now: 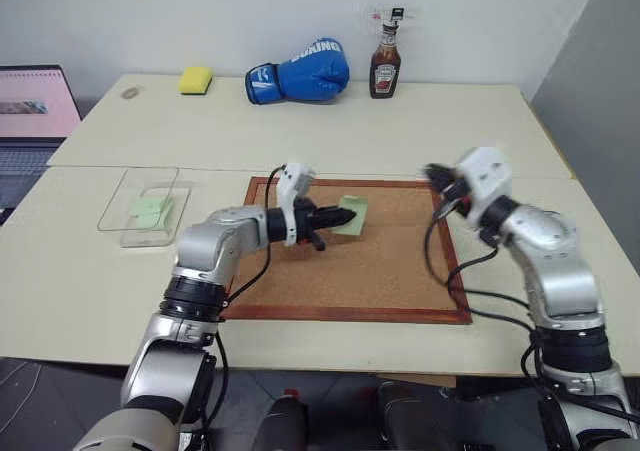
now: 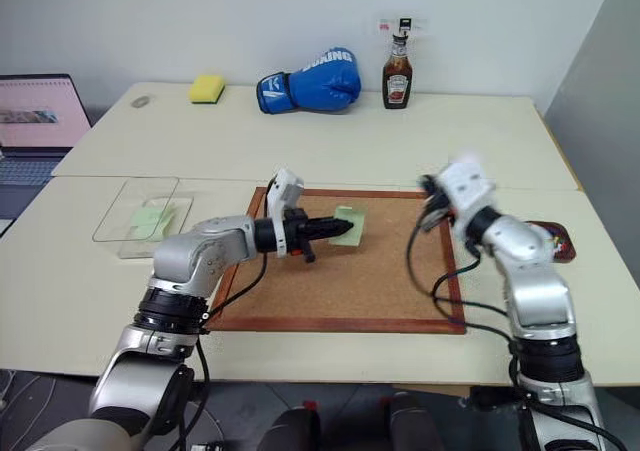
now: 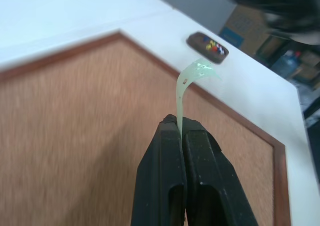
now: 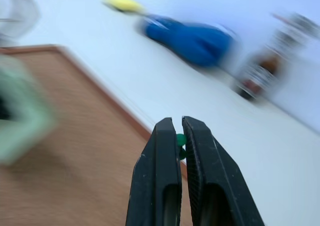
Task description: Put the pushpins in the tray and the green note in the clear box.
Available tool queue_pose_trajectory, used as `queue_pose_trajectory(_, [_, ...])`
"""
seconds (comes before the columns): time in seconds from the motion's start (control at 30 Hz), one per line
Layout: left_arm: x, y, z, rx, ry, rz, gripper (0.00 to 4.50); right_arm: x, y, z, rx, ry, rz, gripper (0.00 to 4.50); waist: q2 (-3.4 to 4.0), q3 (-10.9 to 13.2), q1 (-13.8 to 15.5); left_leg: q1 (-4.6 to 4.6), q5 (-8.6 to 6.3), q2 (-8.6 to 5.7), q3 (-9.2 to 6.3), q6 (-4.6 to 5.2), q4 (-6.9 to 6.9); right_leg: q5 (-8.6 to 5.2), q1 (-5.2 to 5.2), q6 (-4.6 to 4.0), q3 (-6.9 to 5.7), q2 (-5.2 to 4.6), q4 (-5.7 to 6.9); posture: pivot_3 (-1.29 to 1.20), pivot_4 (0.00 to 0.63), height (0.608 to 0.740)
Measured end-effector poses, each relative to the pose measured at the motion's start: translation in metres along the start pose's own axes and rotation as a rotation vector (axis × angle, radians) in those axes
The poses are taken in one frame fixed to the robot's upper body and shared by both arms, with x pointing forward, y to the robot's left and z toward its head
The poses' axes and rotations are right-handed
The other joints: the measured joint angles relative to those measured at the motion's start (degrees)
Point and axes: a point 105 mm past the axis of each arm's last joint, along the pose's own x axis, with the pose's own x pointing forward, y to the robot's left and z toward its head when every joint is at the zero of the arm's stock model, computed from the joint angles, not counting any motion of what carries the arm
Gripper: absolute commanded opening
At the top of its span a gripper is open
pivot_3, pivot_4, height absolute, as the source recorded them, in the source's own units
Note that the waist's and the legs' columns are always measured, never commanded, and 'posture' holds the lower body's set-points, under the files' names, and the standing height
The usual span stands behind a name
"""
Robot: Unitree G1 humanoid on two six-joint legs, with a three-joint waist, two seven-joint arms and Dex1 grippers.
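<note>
Left tool (image 3: 181, 123) clenched on the pale green note (image 3: 192, 78), which curls above the corkboard (image 1: 380, 271). Right tool (image 4: 181, 123) clenched on a green pushpin (image 4: 181, 140).

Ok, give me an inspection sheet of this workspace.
Surface: pale table; corkboard in the middle.
Job's things: green note in the left pincer; notes already in the clear box; tray holds pushpins; green pushpin in the right pincer.
Clutter: yellow sponge, blue boxing glove, sauce bottle.
Grippers: both shut on their loads.
Cables: black cable loops over the corkboard from the right arm.
Surroundings: laptop on the left.
</note>
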Motion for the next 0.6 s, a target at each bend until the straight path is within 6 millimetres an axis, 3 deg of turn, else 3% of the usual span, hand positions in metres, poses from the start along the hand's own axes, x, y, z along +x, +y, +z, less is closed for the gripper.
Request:
queue_pose_trajectory(0.07, [0.01,-0.01,0.006,0.148,0.004,-0.004,0.03,-0.01,-0.032,-0.024,0.087,0.092,-0.157,0.0,0.0,0.0,0.1,0.0,0.0,0.0,0.03,0.0,-0.03,0.03,0.01,-0.04,0.02,0.0,-0.04,0.0,0.15,0.74])
queue_pose_trajectory(0.1, [0.012,-0.012,0.006,0.18,0.007,-0.008,0.03,-0.013,-0.038,-0.03,0.108,0.116,-0.188,0.0,0.0,0.0,0.1,-0.01,0.0,0.0,0.04,0.0,-0.03,0.04,0.01,-0.07,0.03,-0.01,-0.05,0.0,0.15,0.74])
queue_pose_trajectory(0.13, [0.019,-0.019,0.006,0.264,0.017,-0.025,0.03,-0.021,-0.054,-0.05,0.167,0.186,-0.268,0.0,0.0,0.0,0.2,-0.01,0.0,-0.03,0.12,0.0,-0.03,0.11,0.0,-0.18,0.1,-0.03,-0.06,0.0,0.15,0.74])
queue_pose_trajectory(0.23, [0.034,-0.036,0.005,0.404,0.019,-0.072,0.03,-0.036,-0.075,-0.081,0.274,0.299,-0.376,0.0,0.02,0.0,-0.1,0.02,0.0,-0.03,0.21,0.01,-0.04,0.09,-0.01,-0.12,0.19,-0.03,-0.06,0.0,0.15,0.74])
queue_pose_trajectory(0.33, [0.048,-0.052,0.007,0.453,-0.018,-0.118,0.03,-0.042,-0.086,-0.093,0.323,0.34,-0.42,0.0,0.03,0.0,-0.5,0.05,0.0,-0.03,0.22,0.02,-0.03,-0.01,0.01,0.12,0.21,-0.01,-0.04,0.0,0.15,0.74])
queue_pose_trajectory(0.47, [0.066,-0.07,0.011,0.489,-0.054,-0.17,0.03,-0.042,-0.1,-0.093,0.366,0.341,-0.464,0.0,0.04,0.0,-0.7,0.07,0.0,-0.03,0.25,0.03,-0.01,0.04,0.02,0.17,0.27,0.03,-0.05,0.0,0.15,0.74])
queue_pose_trajectory(0.6, [0.072,-0.074,0.011,0.515,-0.055,-0.176,0.03,-0.04,-0.104,-0.096,0.392,0.348,-0.47,0.0,0.06,0.0,-0.9,0.08,0.0,-0.03,0.24,0.03,-0.02,0.04,0.03,0.17,0.28,0.05,-0.04,0.0,0.15,0.74])
